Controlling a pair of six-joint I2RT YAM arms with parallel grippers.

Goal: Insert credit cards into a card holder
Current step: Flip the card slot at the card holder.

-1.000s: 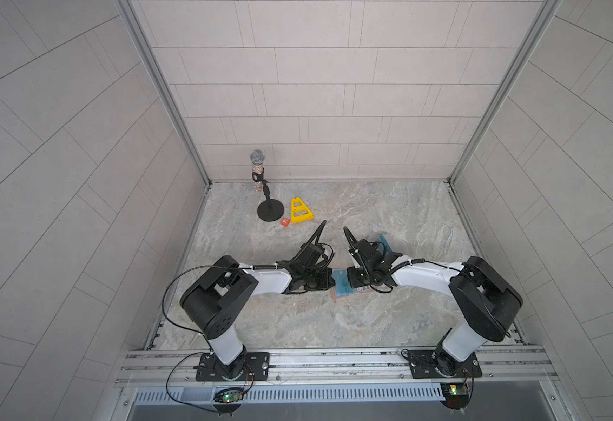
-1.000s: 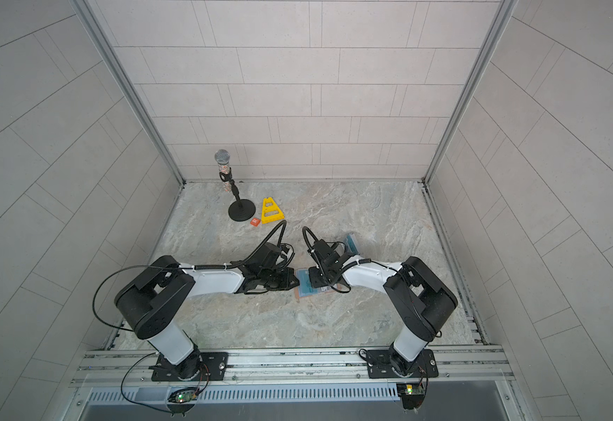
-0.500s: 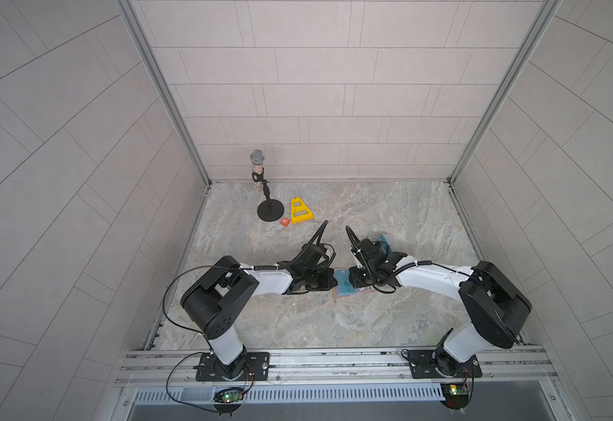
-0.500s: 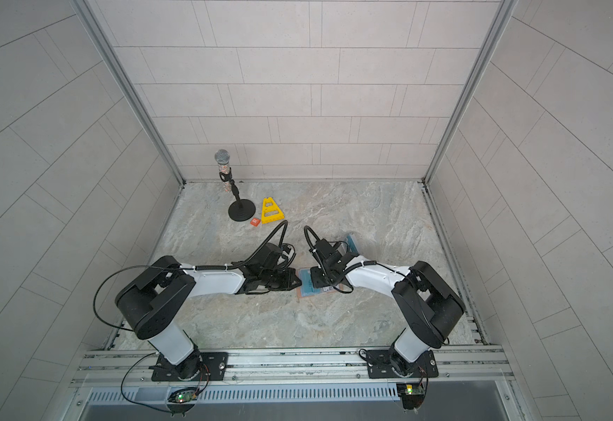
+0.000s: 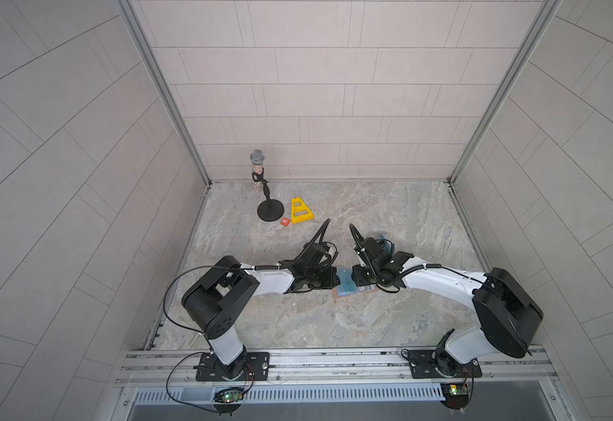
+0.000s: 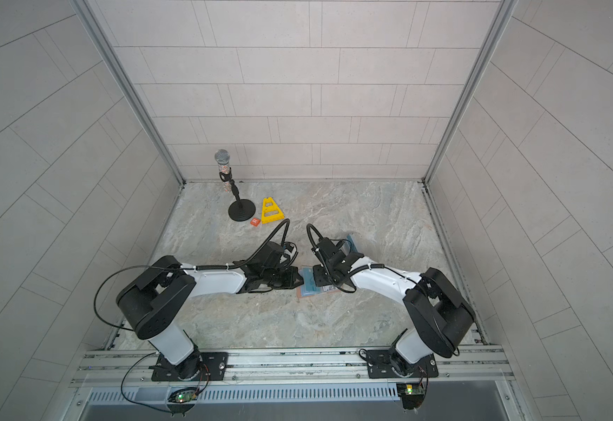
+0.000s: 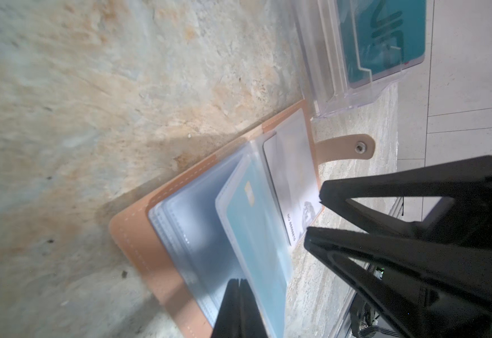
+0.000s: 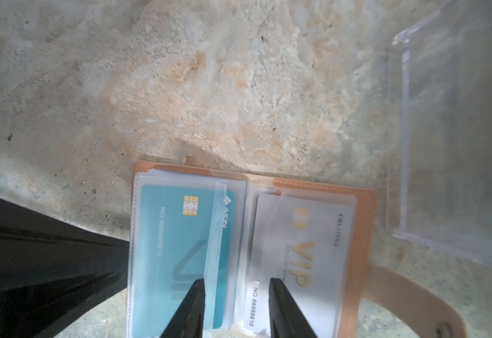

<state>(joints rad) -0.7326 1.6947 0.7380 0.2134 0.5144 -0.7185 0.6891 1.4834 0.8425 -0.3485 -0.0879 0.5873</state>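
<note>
The open tan-pink leather-like card holder [image 8: 365,228] lies flat between the arms, with a light-blue card [image 8: 174,248] and a white VIP card [image 8: 306,248] already sleeved. The left gripper [image 7: 238,282] is closed at its sleeve edge. The right gripper [image 8: 237,281] hovers parted and empty over the spine. Beyond, nearer the right arm, a clear plastic stand [image 7: 326,58] holds the teal card [image 7: 391,17].

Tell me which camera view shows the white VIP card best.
The right wrist view: the white VIP card lies face up in the card holder, gold letters readable. The left wrist view shows it slanted, print blurred. In both top views it is a tiny pale patch.
</note>
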